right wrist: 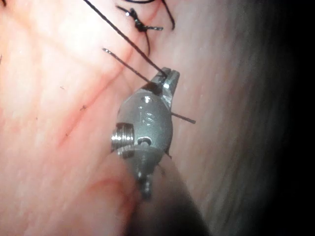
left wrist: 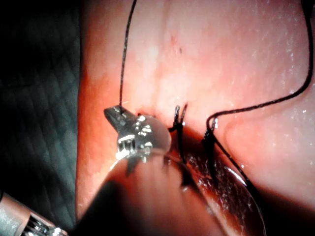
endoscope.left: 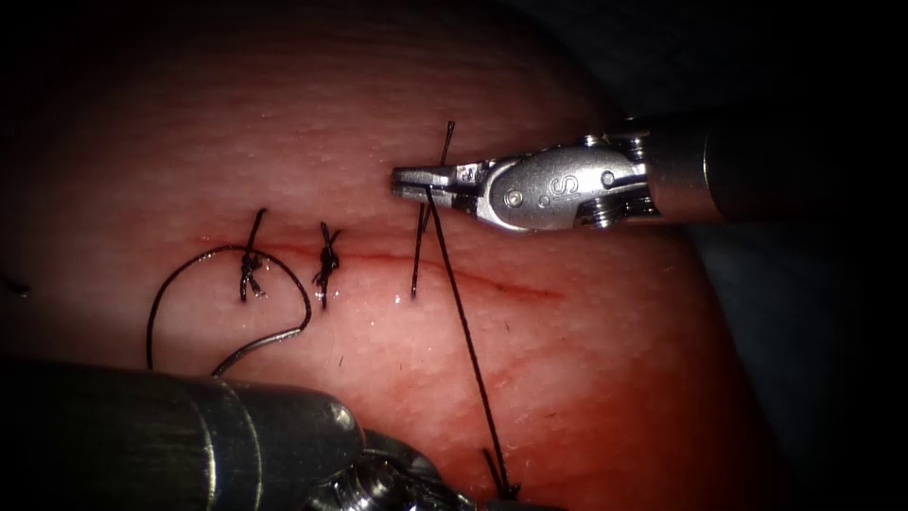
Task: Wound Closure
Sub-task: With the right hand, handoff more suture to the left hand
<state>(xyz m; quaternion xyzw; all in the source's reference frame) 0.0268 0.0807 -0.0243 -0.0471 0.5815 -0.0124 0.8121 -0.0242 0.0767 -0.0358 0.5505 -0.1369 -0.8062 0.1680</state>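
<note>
The tissue (endoscope.left: 586, 378) is a pale pink, finely pebbled and moist mound with faint ridges across its upper part; a thin red cut (endoscope.left: 473, 274) runs almost level across the middle of the endoscope view, with a smear of red fluid (endoscope.left: 520, 289) toward its right end. Two dark, bristly knots sit on the cut in the left half of the frame, the left knot (endoscope.left: 250, 265) and the second knot (endoscope.left: 326, 265), each with short stiff cut ends standing up. The right tool (endoscope.left: 409, 180), a smooth grey metal needle driver stamped with an S, enters from the right edge and lies level just above the cut; its jaws are pressed together on the thread (endoscope.left: 468, 331), a fine black strand that crosses the cut as a third stitch right of the knots, with a short tail poking up above the jaws and a long taut leg running down to the bottom edge. The needle (endoscope.left: 274, 336), a slim curved grey wire, lies free on the tissue below the left knot, well apart from the right tool, trailing a dark round loop of thread at lower left. The left tool (endoscope.left: 416, 487) is a broad rounded metal shaft along the bottom left; whether its jaws are spread or pressed together cannot be told.
</note>
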